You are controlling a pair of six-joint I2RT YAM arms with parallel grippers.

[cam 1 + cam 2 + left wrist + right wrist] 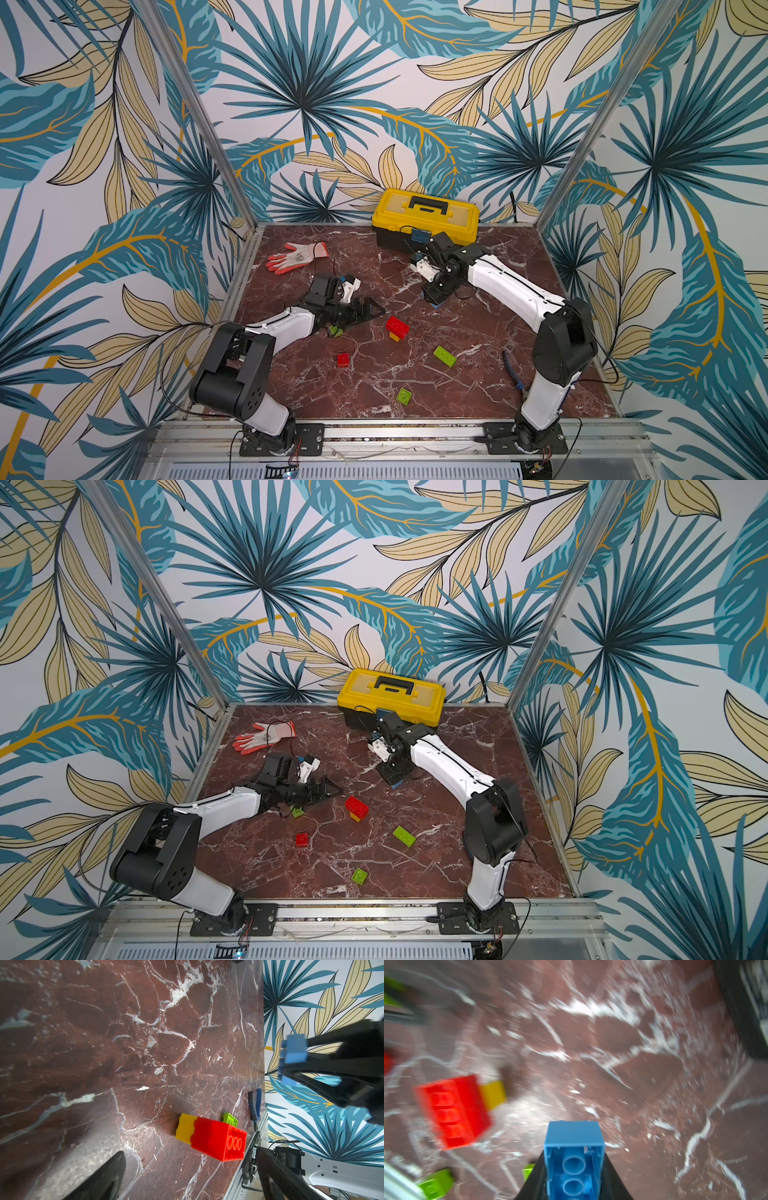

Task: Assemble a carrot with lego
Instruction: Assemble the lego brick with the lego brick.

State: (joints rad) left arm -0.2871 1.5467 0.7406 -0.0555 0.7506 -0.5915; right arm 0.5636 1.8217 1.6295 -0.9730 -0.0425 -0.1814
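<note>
Carrot barely begun: two bricks joined, a third in hand.

The carrot [397, 329] is so far just a red brick stuck to a yellow one, standing with the red on top mid-table. The right gripper [433, 300] is clamped on a blue brick [574, 1142], low over the table behind the stack, and that brick looks to be the next piece to go on. The left gripper [370, 312] lies close by, jaws spread wide and empty. A long green brick [444, 356], a square green brick [404, 395], a green piece [334, 331] beside the left arm and a small red brick [343, 359] lie loose. The toolbox [424, 216], glove [295, 255] and pliers [511, 368] sit at the edges, and nothing seems to block the way.
</note>
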